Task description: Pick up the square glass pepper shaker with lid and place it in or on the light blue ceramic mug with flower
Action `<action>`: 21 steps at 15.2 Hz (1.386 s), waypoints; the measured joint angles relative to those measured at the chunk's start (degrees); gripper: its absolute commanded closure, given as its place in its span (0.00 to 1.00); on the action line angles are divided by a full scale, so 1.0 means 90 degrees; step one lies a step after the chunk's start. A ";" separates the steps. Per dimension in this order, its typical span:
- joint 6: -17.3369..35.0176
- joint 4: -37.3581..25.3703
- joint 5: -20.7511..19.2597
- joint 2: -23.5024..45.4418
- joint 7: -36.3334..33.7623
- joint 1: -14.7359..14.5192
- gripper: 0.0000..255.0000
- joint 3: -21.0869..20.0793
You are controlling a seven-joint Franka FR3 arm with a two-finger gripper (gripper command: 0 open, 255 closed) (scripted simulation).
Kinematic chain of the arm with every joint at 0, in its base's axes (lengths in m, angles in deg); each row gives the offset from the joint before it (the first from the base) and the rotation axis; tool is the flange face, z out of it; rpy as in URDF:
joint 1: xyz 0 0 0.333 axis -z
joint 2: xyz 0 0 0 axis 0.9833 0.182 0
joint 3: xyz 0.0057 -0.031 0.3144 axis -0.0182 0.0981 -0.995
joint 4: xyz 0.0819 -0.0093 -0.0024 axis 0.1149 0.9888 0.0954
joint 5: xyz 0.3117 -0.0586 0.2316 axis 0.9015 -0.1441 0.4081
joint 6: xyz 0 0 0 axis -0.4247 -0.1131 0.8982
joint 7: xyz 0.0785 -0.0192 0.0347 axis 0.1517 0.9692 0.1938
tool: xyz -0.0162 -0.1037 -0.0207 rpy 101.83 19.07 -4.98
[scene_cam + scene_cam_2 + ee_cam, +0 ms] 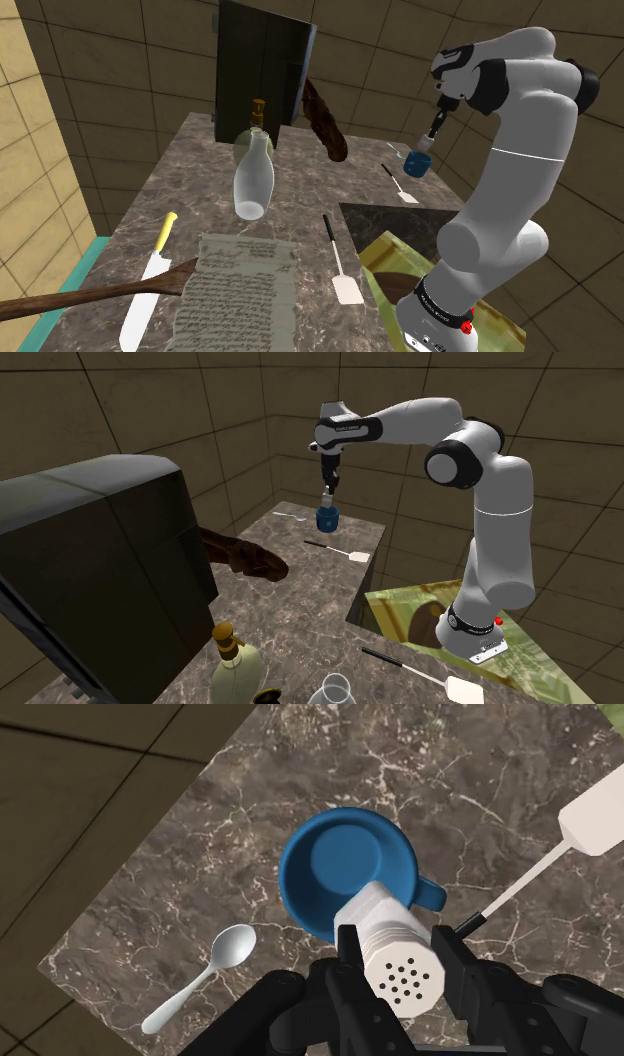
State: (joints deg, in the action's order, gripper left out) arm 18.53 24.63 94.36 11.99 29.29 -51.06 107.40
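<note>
My gripper (398, 966) is shut on a white square pepper shaker (392, 944) with a perforated lid, held upright between the two black fingers. Directly below it stands a blue mug (346, 870) with its handle toward the spatula side; the shaker hangs over the mug's near rim, a little above it. In the shoulder view the gripper (432, 136) hovers over the blue mug (416, 162) at the counter's far right corner. From the second exterior view, the gripper (328, 486) hangs just above the mug (326, 520).
A white spoon (200, 976) lies beside the mug, and a white spatula (560, 844) on its other side. On the marble counter (200, 180) stand a clear bottle (254, 178), a knife (148, 284), a paper sheet (240, 290), another spatula (340, 262) and a dark box (262, 70).
</note>
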 measured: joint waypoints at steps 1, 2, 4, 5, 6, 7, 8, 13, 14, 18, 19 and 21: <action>0.0080 0.0084 0.0000 -0.0005 0.0001 -0.0009 1.00 -0.0003; 0.0159 0.0155 0.0008 0.0004 0.0008 -0.0011 1.00 -0.0007; 0.0313 0.0283 0.0029 0.0037 0.0002 -0.0026 1.00 -0.0023; 0.0401 0.0350 0.0047 0.0062 0.0027 -0.0014 1.00 -0.0025; 0.0450 0.0394 0.0050 0.0069 0.0019 -0.0022 1.00 -0.0030; 0.0483 0.0426 0.0052 0.0069 0.0018 -0.0027 1.00 -0.0033; 0.0504 0.0440 0.0057 0.0077 0.0022 -0.0026 1.00 -0.0035; 0.0521 0.0455 0.0058 0.0076 0.0022 -0.0027 0.00 -0.0035; 0.0521 0.0456 0.0058 0.0076 0.0022 -0.0027 0.00 -0.0035; 0.0521 0.0456 0.0058 0.0076 0.0022 -0.0027 0.00 -0.0035; 0.0521 0.0456 0.0058 0.0076 0.0022 -0.0027 0.00 -0.0035; 0.0268 0.0191 0.0051 0.0081 0.0017 0.0000 0.00 -0.0024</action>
State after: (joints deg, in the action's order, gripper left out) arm 20.94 26.36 94.82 12.72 29.44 -51.06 107.18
